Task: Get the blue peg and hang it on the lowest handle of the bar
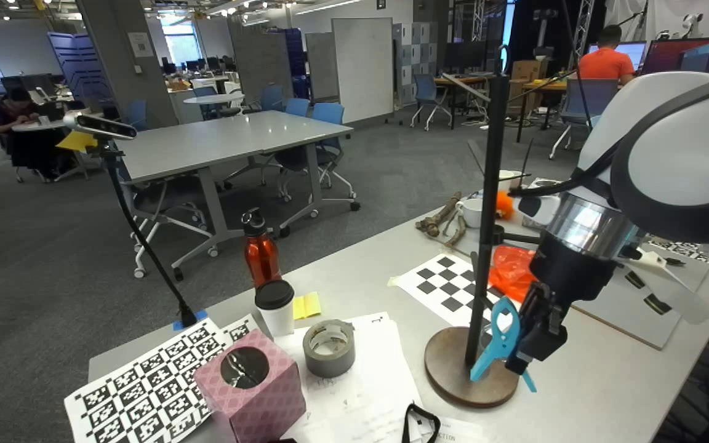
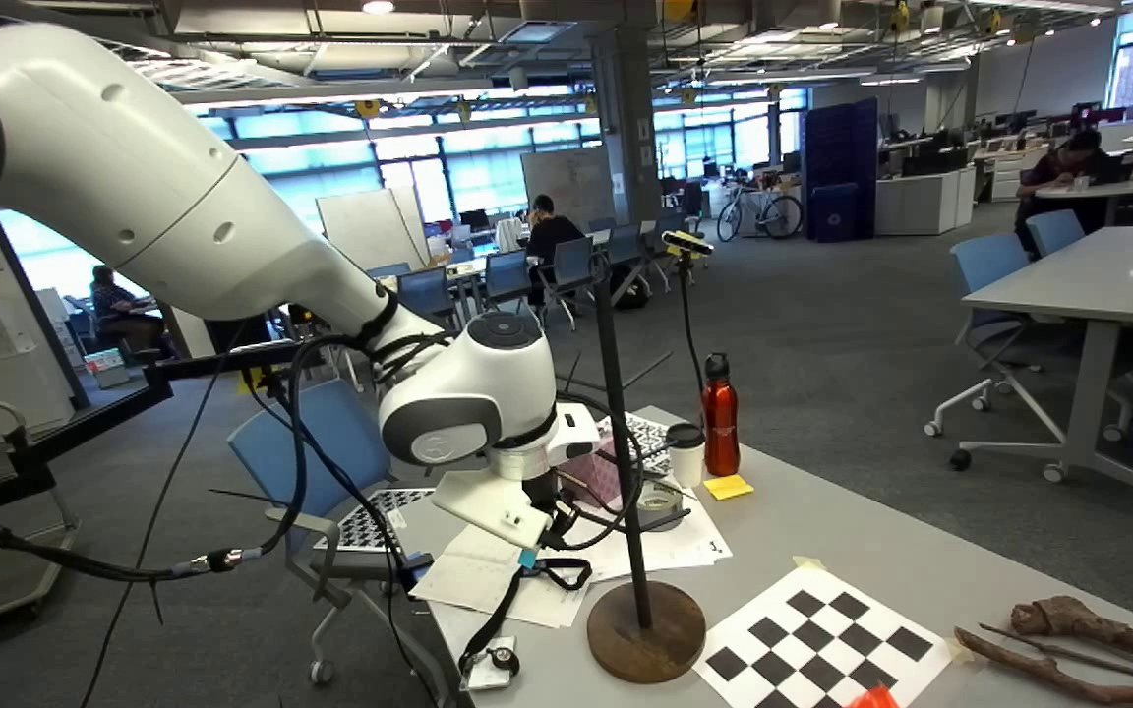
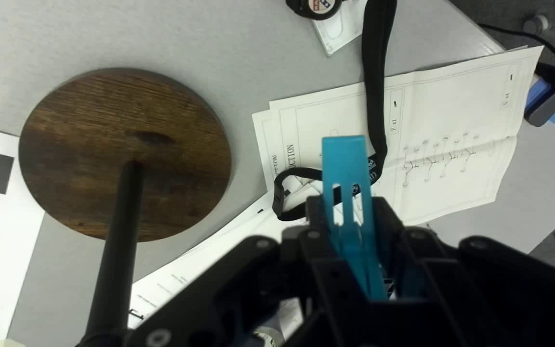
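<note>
Wrist view has the blue peg (image 3: 347, 161) pinched between my two fingers (image 3: 386, 217), so my gripper (image 3: 349, 212) is narrow and loaded. There the peg runs up the picture past my fingertips, its long axis leaning only slightly. The bar (image 3: 119, 241) rises off to the left in the same view, apart from the peg, on its round wooden base (image 3: 75, 144). I judge the coming carry to be mostly sideways, toward the bar, with my height matched to the handle. In an exterior view the peg overlaps the bar and base, its splayed legs pointing down, but I take that for line of sight, since the wrist view shows a gap.

The handle is what I make out worst. In an exterior view a short dark handle (image 1: 520, 238) leaves the bar, its far end lost near my wrist (image 1: 591, 227), and I cannot tell for certain whether it is the lowest. In an exterior view only a small corner of the peg shows, just under the white plate (image 2: 493, 506) on my wrist. Wrist view cuts off the bar's upper part.
</note>
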`<state>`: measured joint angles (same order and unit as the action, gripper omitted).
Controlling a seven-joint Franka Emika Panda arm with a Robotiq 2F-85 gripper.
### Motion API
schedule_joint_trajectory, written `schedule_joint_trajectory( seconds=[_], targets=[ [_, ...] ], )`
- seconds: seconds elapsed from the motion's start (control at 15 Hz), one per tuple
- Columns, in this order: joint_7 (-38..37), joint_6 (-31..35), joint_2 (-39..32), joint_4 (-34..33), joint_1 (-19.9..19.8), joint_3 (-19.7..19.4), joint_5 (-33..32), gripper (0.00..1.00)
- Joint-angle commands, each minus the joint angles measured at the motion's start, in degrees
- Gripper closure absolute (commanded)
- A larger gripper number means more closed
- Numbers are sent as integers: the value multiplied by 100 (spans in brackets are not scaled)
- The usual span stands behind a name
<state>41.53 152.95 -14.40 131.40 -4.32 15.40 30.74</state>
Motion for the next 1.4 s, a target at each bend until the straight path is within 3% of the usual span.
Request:
schedule_joint_trajectory(
  seconds=[0.0,1.13,1.2,1.33],
  targets=[
    [226,-238,-217,-318,-93,8,124,93],
    [189,-166,-822,-767,-510,58,66,93],
    [162,-182,-841,-786,-512,48,39,48],
    [151,-176,-883,-809,-523,47,20,40]
  ],
)
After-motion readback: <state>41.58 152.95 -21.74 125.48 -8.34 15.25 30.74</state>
